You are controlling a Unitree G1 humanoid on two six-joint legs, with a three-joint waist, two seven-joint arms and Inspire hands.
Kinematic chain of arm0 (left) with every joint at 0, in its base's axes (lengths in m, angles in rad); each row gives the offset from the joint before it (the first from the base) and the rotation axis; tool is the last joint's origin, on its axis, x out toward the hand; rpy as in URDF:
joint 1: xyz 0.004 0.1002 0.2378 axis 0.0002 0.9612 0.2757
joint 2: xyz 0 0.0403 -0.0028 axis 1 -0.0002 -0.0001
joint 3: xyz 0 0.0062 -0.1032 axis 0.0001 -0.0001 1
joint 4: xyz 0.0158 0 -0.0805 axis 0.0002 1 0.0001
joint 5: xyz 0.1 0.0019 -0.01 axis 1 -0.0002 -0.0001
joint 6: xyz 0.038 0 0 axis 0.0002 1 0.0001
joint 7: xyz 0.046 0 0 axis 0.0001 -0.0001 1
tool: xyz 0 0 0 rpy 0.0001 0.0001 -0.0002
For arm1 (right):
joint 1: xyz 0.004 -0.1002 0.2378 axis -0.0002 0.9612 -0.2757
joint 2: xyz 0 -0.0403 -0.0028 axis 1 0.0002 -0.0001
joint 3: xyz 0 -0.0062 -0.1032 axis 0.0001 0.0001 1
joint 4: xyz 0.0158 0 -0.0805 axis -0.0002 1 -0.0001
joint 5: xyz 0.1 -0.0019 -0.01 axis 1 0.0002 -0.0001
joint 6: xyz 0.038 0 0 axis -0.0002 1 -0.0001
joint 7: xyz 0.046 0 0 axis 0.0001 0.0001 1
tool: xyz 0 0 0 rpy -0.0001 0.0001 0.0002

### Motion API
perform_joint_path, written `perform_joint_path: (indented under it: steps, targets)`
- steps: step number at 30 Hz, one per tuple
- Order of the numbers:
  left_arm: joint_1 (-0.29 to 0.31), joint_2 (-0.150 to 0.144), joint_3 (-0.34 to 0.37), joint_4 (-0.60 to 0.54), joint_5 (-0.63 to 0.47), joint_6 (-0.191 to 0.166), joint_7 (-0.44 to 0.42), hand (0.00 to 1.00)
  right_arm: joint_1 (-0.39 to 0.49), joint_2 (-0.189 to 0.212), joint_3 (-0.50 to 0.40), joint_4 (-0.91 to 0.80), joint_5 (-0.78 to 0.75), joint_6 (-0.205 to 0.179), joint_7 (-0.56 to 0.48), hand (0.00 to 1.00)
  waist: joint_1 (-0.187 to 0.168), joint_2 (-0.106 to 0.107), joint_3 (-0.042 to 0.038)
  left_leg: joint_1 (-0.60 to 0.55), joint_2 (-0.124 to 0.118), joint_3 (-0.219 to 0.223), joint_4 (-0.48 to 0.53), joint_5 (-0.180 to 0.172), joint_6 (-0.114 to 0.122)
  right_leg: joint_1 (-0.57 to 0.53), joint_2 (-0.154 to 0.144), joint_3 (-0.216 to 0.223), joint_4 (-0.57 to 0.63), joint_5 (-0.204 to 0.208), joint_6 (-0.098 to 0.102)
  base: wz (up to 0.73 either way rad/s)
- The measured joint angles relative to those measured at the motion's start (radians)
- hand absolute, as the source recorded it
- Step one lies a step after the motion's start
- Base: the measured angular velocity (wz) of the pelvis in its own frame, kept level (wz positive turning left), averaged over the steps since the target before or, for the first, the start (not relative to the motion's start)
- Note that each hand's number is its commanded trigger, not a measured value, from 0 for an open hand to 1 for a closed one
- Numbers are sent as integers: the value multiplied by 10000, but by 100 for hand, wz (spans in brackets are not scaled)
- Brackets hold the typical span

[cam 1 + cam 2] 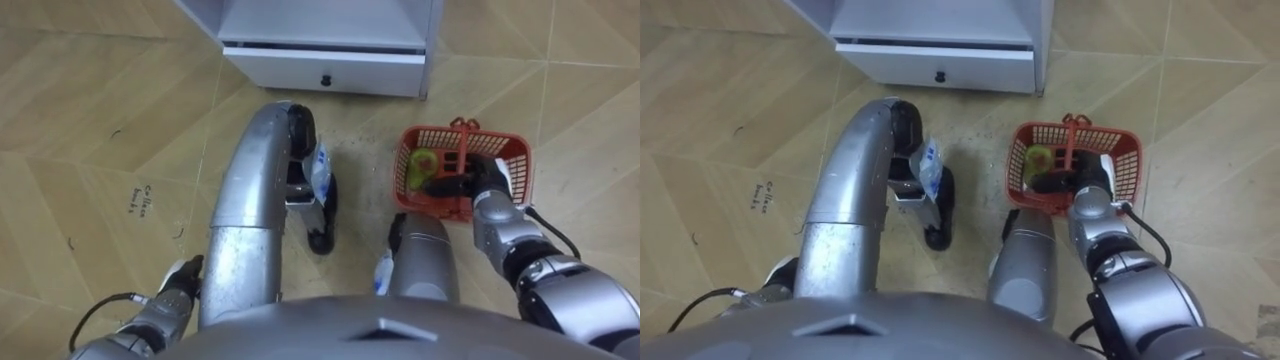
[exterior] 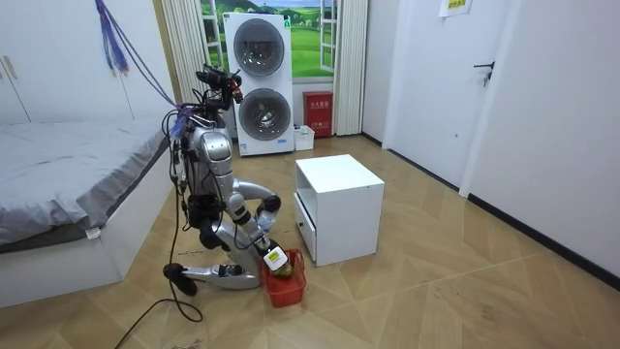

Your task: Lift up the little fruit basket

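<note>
Eye views: I am looking straight down over the robot's knees at a wood-patterned floor. The fruit basket, red mesh plastic, stands on the floor to the robot's right front, just beyond its right knee. Its handle stands upright across the middle. A green fruit lies inside, toward the basket's left wall. The right hand is at the basket's near rim and reaches into it below the handle. I cannot tell whether it is closed on anything. The basket's base appears to be on the floor. The left hand is low at the lower left, outside the left thigh and well apart from the basket. Its state I cannot tell. Ahead stands a white cabinet with a drawer at the bottom. The drawer carries a small dark knob and shows a dark gap along its top edge. The basket is near the cabinet's right corner, not touching it.

Room view: The robot kneels on the floor between a bed on the room view's left and the white cabinet on its right. Its torso is bent forward, with the nearer arm running down to the red basket in front of the cabinet. Behind it are two stacked washing machines with a red box beside them. A closed door is on the right-hand wall.
</note>
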Motion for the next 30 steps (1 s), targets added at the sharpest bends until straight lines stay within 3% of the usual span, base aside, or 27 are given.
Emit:
perform_joint_path:
  steps: [7,20,24,30]
  targets:
    - [-123,-287,2,32,0,1,115,0,-15,94,-5,4,1,0,-94,100,-1,-31,19,-115,-12,-92,71,15,28,3,66,-106,-8,-1,-1,1]
    - [-317,-290,28,2,5,-9,106,0,-260,36,6,-76,74,137,59,100,-1,-88,38,-124,-53,-219,274,-37,136,167,170,-160,6,-3,-7,0]
    - [-567,-268,359,0,11,-88,67,0,-393,52,34,-397,-42,140,176,100,-16,-270,109,58,-161,-308,364,-136,229,481,201,-171,-81,-6,-13,-2]
    - [-902,-216,1033,22,19,-147,90,0,-365,-103,6,-1300,-845,179,280,100,-157,-364,57,432,-361,-429,588,-439,502,1108,190,-193,-305,-19,-40,-4]
